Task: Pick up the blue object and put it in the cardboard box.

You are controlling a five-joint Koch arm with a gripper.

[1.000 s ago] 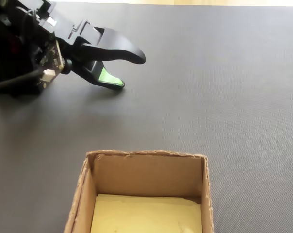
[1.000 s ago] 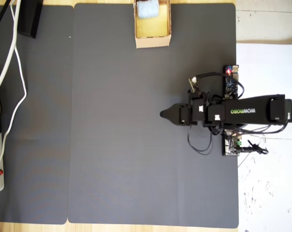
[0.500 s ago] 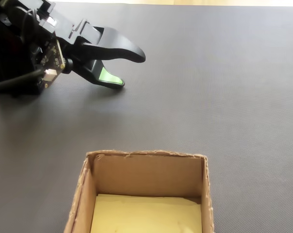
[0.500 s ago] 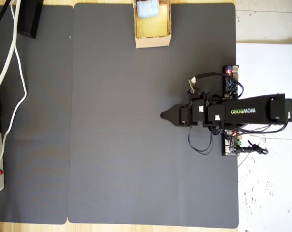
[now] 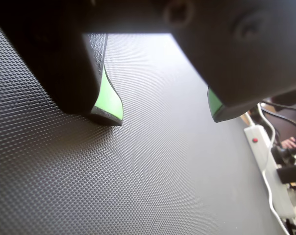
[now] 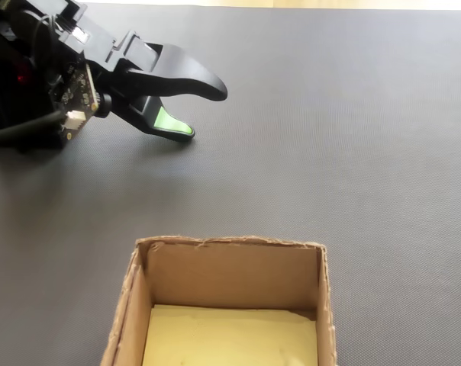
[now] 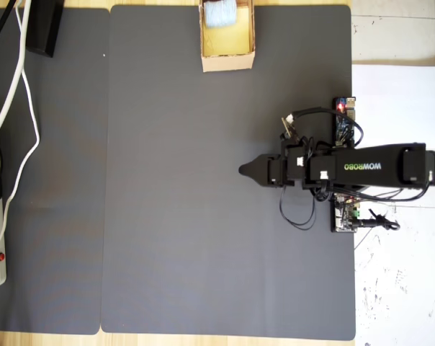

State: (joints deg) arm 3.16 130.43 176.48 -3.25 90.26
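The pale blue roll (image 7: 220,14) is lying inside the cardboard box (image 7: 227,61) at the bench's twelve o'clock edge in the overhead view, tucked against the box's far end, so the placing step looks done. The fixed view is showing only the near part of the box (image 6: 131,297), with its yellowish floor bare there; the roll is out of that frame.

The Koch arm (image 7: 361,167) is stretching in from three o'clock over the dark mat (image 7: 174,216), well apart from the box. Its pincer (image 6: 202,111) is standing partly open with nothing between the jaws, the green-padded lower tip close to the mat, the upper tip raised. The wrist view is confirming the gap: the pincer (image 5: 162,105) is framing only bare textured mat, with a white power strip (image 5: 265,161) lying off at four o'clock.

Judging from this, the task appears essentially complete, with nothing left but parking the arm.
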